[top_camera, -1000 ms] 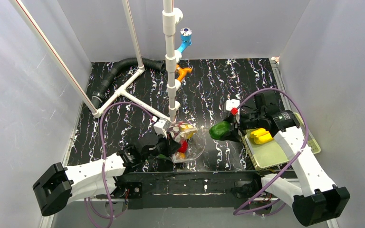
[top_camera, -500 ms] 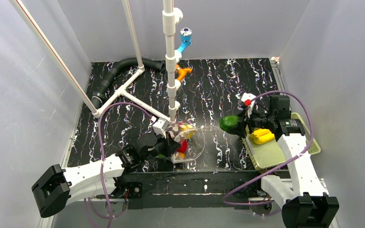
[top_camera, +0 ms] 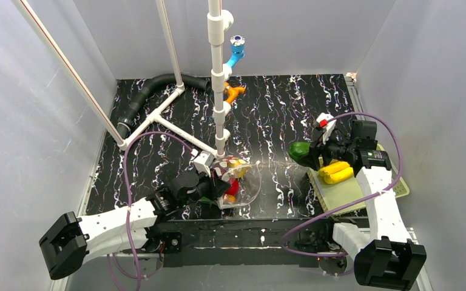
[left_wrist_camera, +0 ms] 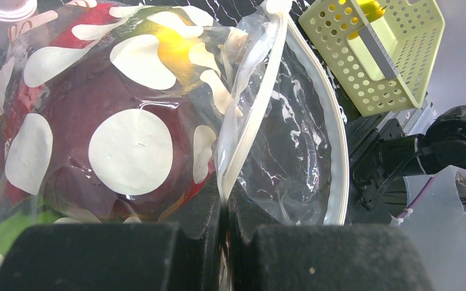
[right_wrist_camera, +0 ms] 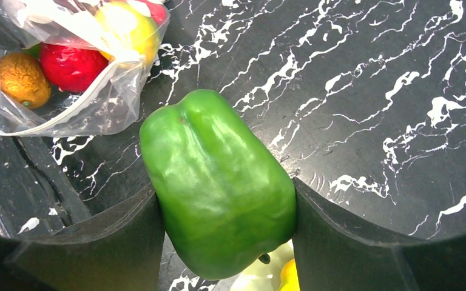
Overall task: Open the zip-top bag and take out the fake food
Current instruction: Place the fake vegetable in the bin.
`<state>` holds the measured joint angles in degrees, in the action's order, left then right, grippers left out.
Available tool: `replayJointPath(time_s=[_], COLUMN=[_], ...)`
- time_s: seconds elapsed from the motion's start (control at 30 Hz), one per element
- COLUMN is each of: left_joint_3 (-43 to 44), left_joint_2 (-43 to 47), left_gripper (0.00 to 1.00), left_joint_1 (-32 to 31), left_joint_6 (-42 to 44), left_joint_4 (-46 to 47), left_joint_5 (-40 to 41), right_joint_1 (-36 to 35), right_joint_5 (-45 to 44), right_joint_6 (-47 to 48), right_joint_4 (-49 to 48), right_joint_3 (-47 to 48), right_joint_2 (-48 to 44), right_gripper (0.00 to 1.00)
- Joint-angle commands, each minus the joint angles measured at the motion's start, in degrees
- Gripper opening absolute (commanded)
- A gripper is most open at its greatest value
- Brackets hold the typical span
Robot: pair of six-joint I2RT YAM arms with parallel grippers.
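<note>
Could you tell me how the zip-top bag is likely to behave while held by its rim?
Probably floppy: the zip-top bag is thin, wrinkled film, creased where the left gripper is shut on its rim. The grip likely holds, since the jaws pinch the thicker zip strip. The fake food inside may roll toward the open mouth if it tilts.

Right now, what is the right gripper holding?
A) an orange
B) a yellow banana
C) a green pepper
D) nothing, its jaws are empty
C: in the right wrist view the right gripper has its fingers pressed on both sides of the green pepper, apart from the zip-top bag, which the left gripper pinches at its rim.
</note>
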<state>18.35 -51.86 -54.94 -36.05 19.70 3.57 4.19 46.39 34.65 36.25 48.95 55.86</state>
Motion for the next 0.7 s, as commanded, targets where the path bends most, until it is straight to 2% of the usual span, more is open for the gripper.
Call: replayJointPath(time_s=[0.0,0.67], left_joint_3=[-1.0,-2.1], left_joint_2=[0.4,1.6], left_gripper=[0.00,0.00], left_joint_1=[-0.2,-0.2], left_joint_6=[-0.3,-0.8], left_joint_4=[1.2,1.7], left_joint_5=[0.5,1.2], right_joint_1=[0.9,2.7], right_joint_5=[-1.2,-5.0], right_joint_6=[-0.5,-2.0], right_joint_4=[-1.3,-2.6], right_joint_3=[-0.1,-0.5], right_joint_2=[0.0,2.0], right_gripper=[0.13,0.14])
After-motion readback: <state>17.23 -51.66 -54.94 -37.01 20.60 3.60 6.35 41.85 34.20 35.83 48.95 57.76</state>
